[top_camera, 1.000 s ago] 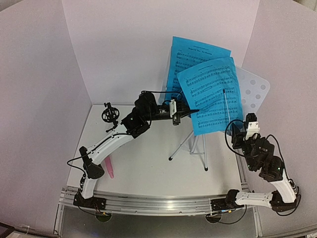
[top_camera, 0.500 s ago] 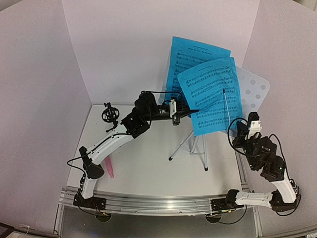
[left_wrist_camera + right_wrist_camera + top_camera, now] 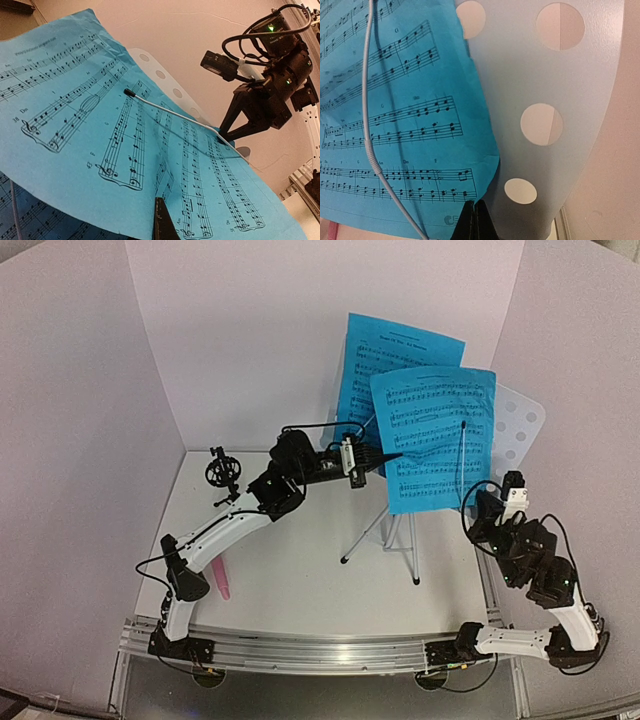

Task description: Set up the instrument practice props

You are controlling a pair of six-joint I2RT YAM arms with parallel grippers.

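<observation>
Stand [image 3: 401, 538] on table [image 3: 300, 585], two blue pages [image 3: 435, 440] on it. Left tool [image 3: 393, 457] clenched at front one's left edge, right tool [image 3: 472, 218] clenched at its lower right corner. Pink mic [image 3: 222, 578] lies front-left, mount [image 3: 220, 472] behind.

- Silver tripod music stand [image 3: 386, 532]: upright, right of the table's centre, legs splayed.
- Its pale perforated desk [image 3: 517, 425]: tilted back, round holes bare on its right side.
- Front blue sheet-music page [image 3: 432, 440]: leaning on the desk, slightly buckled, with a thin wire arm [image 3: 465, 455] across it.
- Rear blue page [image 3: 385, 355]: higher and further left, partly covered by the front page.
- Pink stick microphone [image 3: 223, 580]: lying flat, near left.
- Small black mic mount [image 3: 220, 472]: standing, far left.
</observation>
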